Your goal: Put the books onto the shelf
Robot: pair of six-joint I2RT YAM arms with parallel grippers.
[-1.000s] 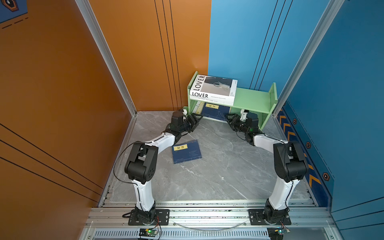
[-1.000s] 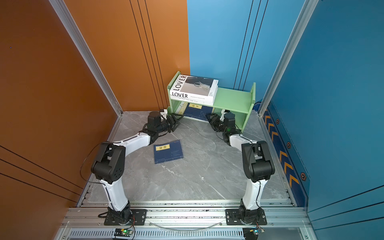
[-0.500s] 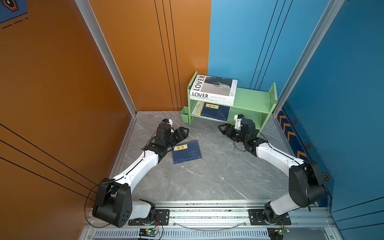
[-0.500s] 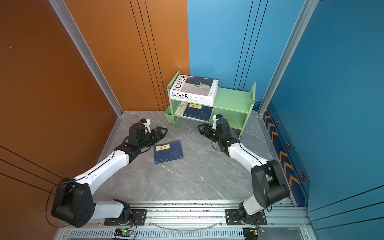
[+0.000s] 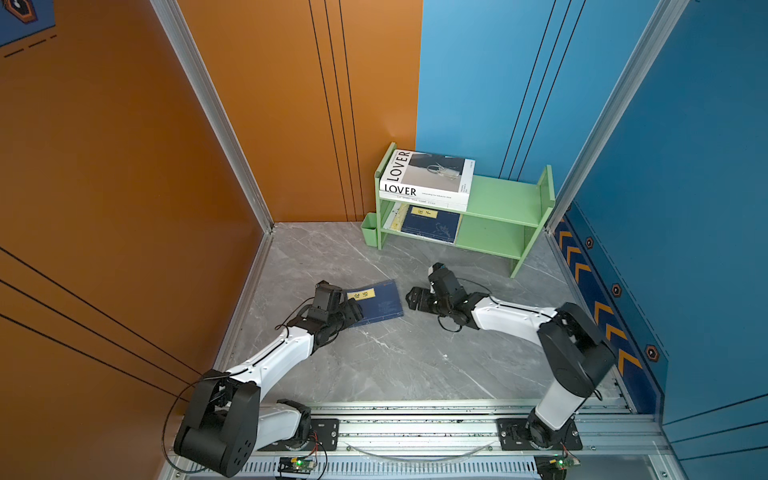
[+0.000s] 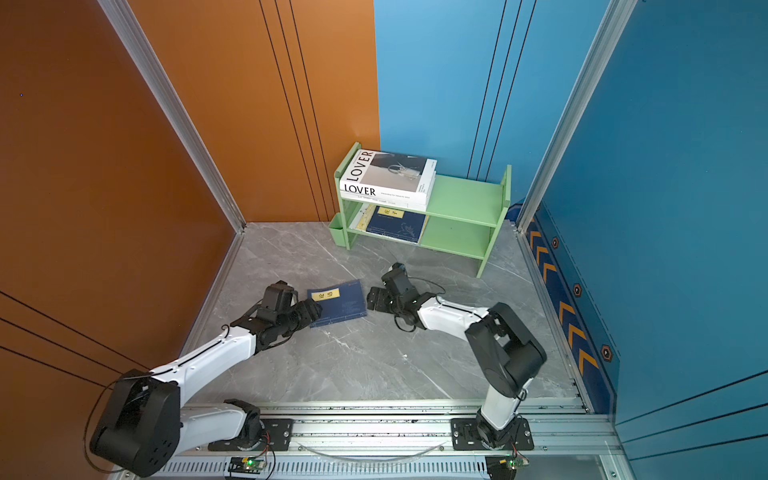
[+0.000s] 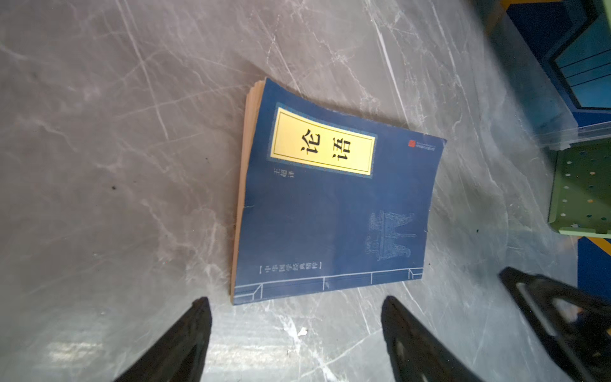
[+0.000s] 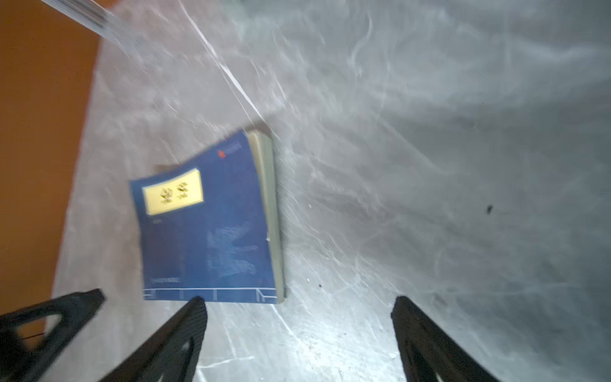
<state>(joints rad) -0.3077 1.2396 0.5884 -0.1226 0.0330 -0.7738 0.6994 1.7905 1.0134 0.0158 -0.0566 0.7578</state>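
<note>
The LOVER book is kept on the upper tier of the shelf, a navy book on the lower, while the floor book is flanked by the left gripper and right gripper, both spread empty.

We take this for a robotics lab test cell. Orange panels at the left and blue panels at the right, joined by aluminium posts, box in a grey marbled bench. A left arm and a right arm stand bolted to a slotted rail along the lower edge. The small boards there are probably electronics.
</note>
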